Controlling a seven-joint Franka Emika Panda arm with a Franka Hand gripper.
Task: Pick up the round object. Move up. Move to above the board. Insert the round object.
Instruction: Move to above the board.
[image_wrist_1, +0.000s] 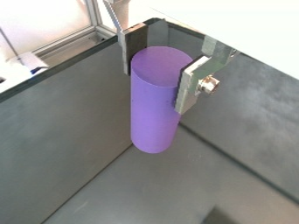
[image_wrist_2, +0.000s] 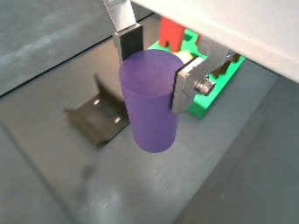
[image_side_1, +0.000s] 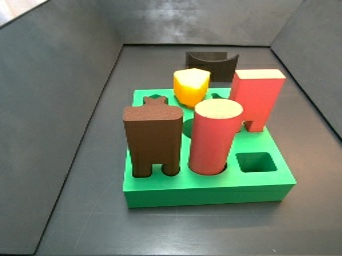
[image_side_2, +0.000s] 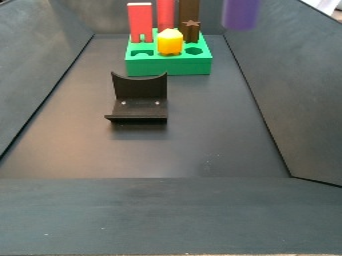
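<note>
Nearest you on the dark desk (image_side_2: 174, 170) stood one fixture (image_side_2: 138, 98), and beyond it one green board (image_side_2: 171, 58) carrying five blocks: a yellow block (image_side_1: 191, 86), a brown block (image_side_1: 152, 140), a small brown star, a salmon-red cylinder (image_side_1: 215, 136) and a red block (image_side_1: 257, 100). Farther up, your gripper (image_wrist_2: 152, 66) hung above the desk with its jaws closed on the one purple round object (image_wrist_2: 149, 101), upright, clear of the board.

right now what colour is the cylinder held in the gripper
Purple: the round object held in the gripper, clearest in both wrist views.
</note>
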